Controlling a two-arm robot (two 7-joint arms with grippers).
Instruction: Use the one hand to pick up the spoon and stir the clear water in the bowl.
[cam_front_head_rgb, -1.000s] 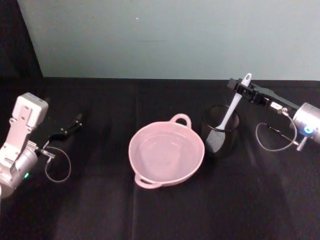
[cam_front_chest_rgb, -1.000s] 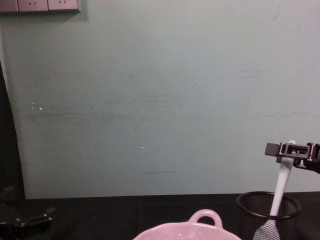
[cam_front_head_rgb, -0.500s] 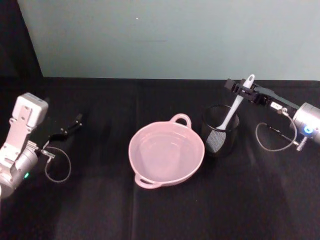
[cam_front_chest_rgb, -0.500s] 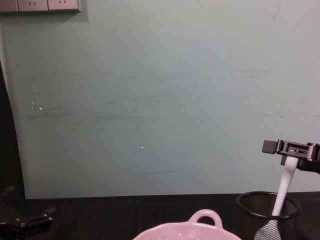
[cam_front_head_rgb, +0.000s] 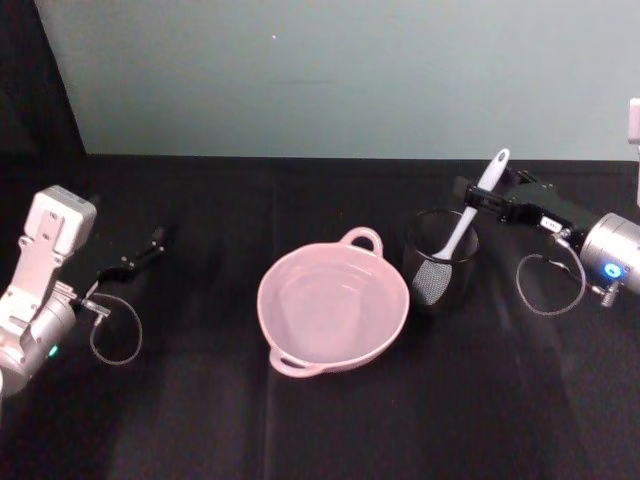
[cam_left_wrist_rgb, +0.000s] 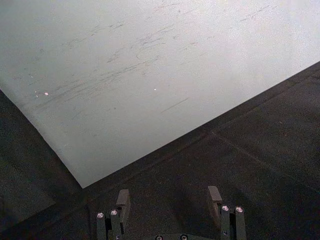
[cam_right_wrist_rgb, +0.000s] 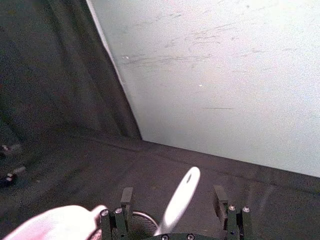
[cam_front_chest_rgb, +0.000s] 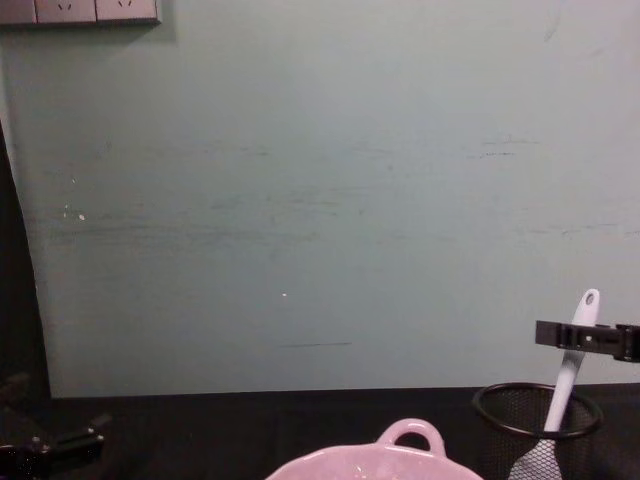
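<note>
Spoon (cam_front_head_rgb: 470, 215): upright in mesh cup (cam_front_head_rgb: 441, 262), right of bowl (cam_front_head_rgb: 333, 309). Right gripper (cam_front_head_rgb: 487, 200): jaws wide, straddling handle. Left gripper (cam_front_head_rgb: 140, 255): jaws wide, table's left edge.

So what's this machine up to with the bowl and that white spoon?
The right gripper has its open fingers on either side of the long white plastic spoon, which leans in a black wire-mesh cup. It has let go of the handle. Beside the cup sits the pale pink glossy bowl of clear water. The left gripper rests idle at the table's left side.
</note>
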